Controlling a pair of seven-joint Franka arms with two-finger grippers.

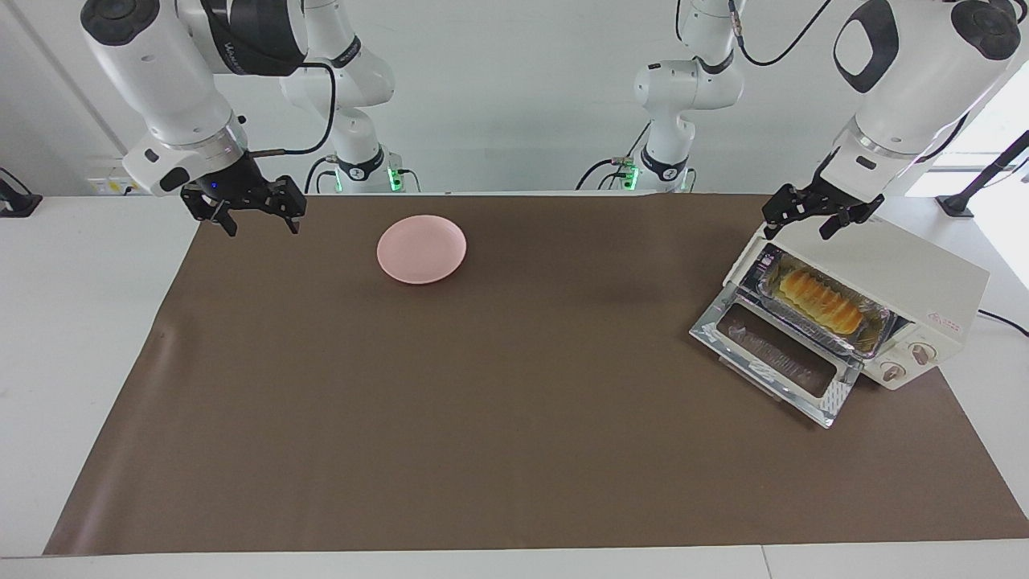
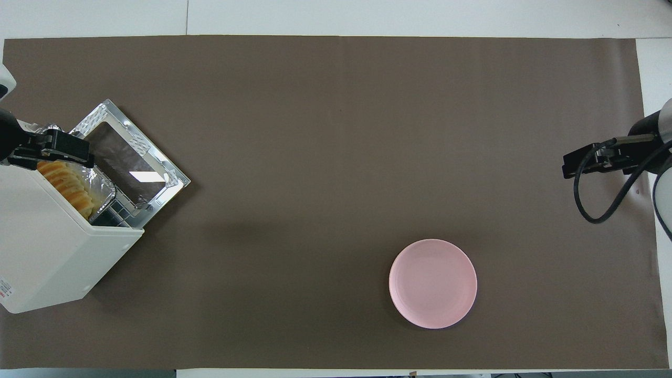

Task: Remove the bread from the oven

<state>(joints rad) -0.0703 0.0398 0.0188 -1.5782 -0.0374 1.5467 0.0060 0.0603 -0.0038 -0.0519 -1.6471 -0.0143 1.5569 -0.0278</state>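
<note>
Facing view: the oven [image 1: 924, 297] sits at the left arm's end of the brown mat [image 1: 514, 418], its glass door [image 1: 776, 358] dropped flat open onto the mat. Inside, the bread [image 1: 824, 304] lies in a foil tray [image 1: 872, 334] on the rack, fully within the oven mouth. The left gripper [image 1: 796, 221] hangs over the oven's front, toward the end farther from the robots, just above the end of the bread and clear of it; its fingers are spread wide and hold nothing. The right gripper [image 1: 256, 221] hangs over the mat's edge at the right arm's end, well apart from the oven, also wide open and empty. A pink plate [image 1: 421, 248] rests on the mat near the robots, between the two grippers and closer to the right one.

Overhead view: the oven [image 2: 47, 247] fills the corner at the left arm's end, its door [image 2: 131, 163] lying open. The left gripper [image 2: 63, 152] covers one end of the bread [image 2: 71, 189], which shows beneath it in the tray [image 2: 102, 191]. The right gripper [image 2: 598, 160] is over the mat's [image 2: 336, 131] edge at the right arm's end. The plate [image 2: 433, 283] lies nearer the robots than the oven door.
</note>
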